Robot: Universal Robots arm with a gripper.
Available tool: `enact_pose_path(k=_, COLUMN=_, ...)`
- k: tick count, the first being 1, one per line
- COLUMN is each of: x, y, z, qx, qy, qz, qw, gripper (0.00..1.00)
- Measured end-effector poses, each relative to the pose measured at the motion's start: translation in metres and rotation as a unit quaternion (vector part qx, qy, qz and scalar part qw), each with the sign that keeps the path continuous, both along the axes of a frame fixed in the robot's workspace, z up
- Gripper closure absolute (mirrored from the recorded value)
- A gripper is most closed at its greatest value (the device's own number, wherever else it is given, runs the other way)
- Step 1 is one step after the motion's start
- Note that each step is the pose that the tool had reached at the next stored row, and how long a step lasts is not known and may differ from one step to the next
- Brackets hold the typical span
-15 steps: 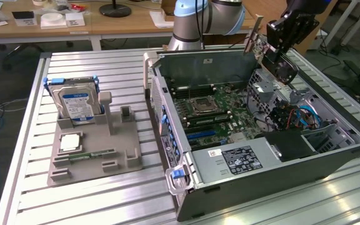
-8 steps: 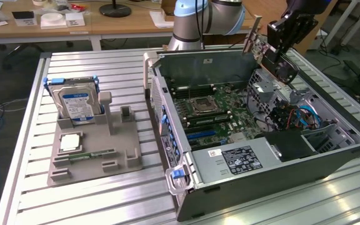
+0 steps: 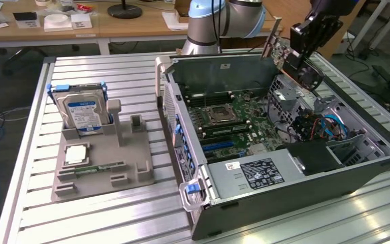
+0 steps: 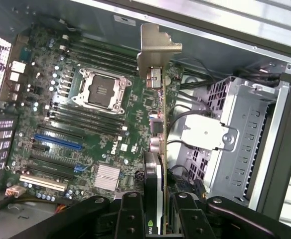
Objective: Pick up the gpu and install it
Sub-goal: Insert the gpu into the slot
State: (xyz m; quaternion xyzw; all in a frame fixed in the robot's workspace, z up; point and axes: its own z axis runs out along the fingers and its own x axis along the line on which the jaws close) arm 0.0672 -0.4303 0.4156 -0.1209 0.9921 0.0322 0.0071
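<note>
Seen from the exterior view, a robot arm [image 3: 208, 20] stands behind an open computer case [image 3: 283, 203] that lies on its side on a ribbed aluminium table [image 3: 114, 76]. The black gripper [image 3: 306, 44] hangs over the case's far corner, on the exterior view's right, clamped on the gpu [image 3: 306, 71]. The card is in the air above the case, clear of the board below, and a round fan shows on its dark face.

To the exterior view's left of the case sits a grey holder [image 3: 134, 173]. It carries an upright silver hard drive [image 3: 81, 109] with a blue label and a narrow green memory stick [image 3: 100, 167] lying flat. The writing on both is too small to read. A black and white label [image 3: 253, 173] on a metal box in the case is also unreadable.

The wrist view looks down along the card's thin edge. Two black fingers [image 4: 130, 216] press its sides, and its silver metal bracket [image 4: 157, 50] is at the far end, stepped and flat. Below lies the green motherboard [image 4: 61, 114], printed with the word DELL in white. It has a square metal processor socket [image 4: 103, 89], a long blue slot [image 4: 58, 142] and a small finned silver heatsink [image 4: 107, 177]. Beside the card is a perforated steel drive cage [image 4: 242, 129].
</note>
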Motion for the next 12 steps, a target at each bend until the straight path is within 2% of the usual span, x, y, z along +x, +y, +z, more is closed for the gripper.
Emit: enact_pose_path(k=12, x=0.0000, y=0.0000, z=-0.0004, qx=-0.0001, qy=0.0000, qz=0.040, qw=0.9992, gripper=0.73)
